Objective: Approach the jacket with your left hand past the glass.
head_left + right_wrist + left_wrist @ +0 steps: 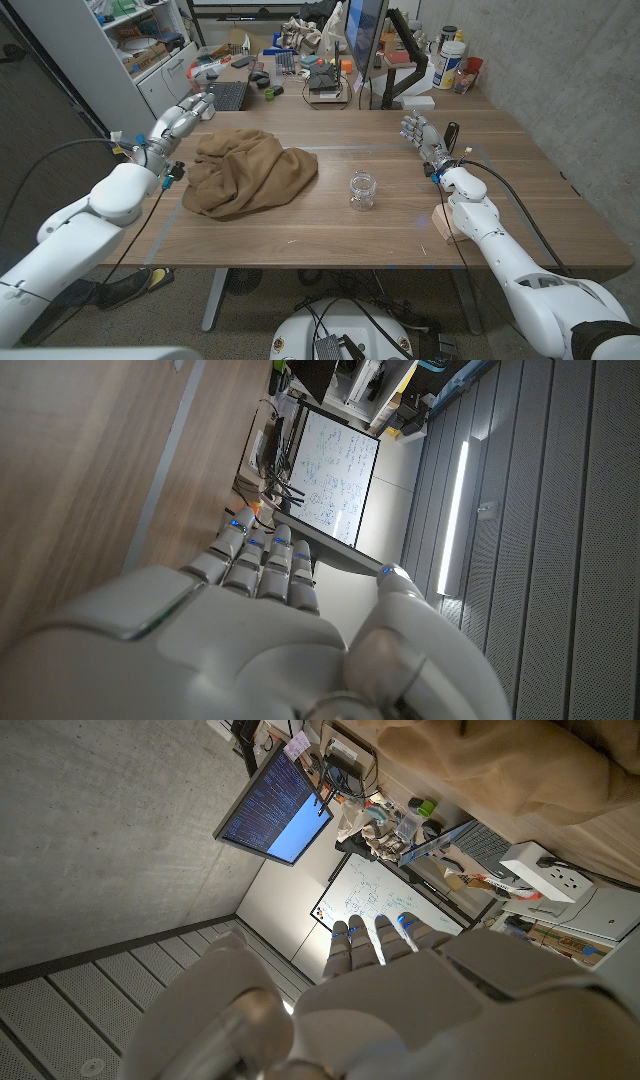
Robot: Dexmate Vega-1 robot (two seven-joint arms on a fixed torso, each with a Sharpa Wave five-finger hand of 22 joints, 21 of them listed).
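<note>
Both hands empty: left hand (185,117) near jacket (250,172), glass (362,189) apart

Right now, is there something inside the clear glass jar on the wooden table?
The small clear glass jar looks empty; the brown wooden table shows through its wall. Its bottom is too small to check for liquid or tiny things.

Brown jacket (250,173), clear glass (362,189), wood-grain table (480,150).
</note>
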